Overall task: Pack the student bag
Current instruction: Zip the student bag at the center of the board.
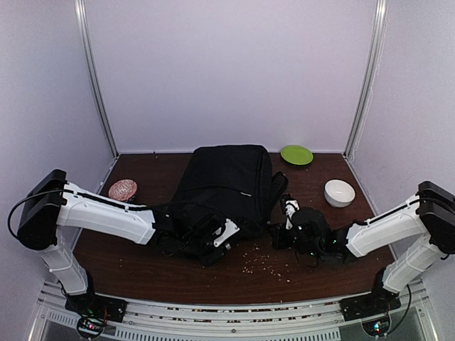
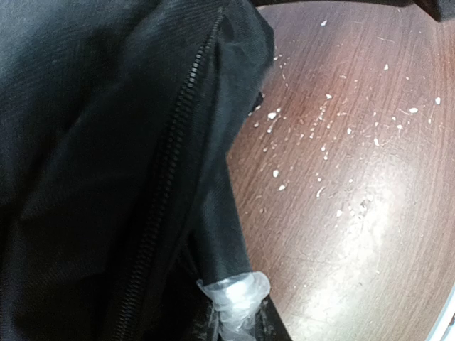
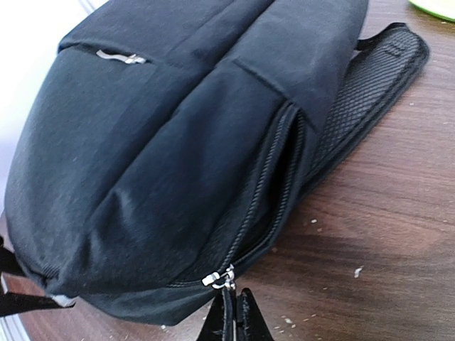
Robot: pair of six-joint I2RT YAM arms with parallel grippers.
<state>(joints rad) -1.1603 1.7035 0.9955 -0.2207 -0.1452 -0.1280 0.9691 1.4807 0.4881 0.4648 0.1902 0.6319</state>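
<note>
- The student bag (image 1: 224, 185) lies flat in the middle of the table, its top towards the far edge and its bottom towards the near edge.
- The right gripper (image 3: 234, 307) has its fingers pressed together on the zipper pull (image 3: 219, 278) at the bag's near right corner. The side zipper (image 3: 274, 177) above it gapes partly open.
- The left gripper (image 1: 210, 241) sits at the bag's near left corner, one taped fingertip (image 2: 234, 293) against a fold of cloth. I cannot tell whether it is apart or clamped.
- The bag looks soft and limp, so it will likely sag and fold when lifted, and the cloth will bunch under a pull.
- The best holds are likely the zipper pull for opening and a seam fold to brace against it. The padded shoulder strap (image 3: 370, 85) would also serve.
- Crumbs (image 1: 266, 263) dot the wood by the near edge.
</note>
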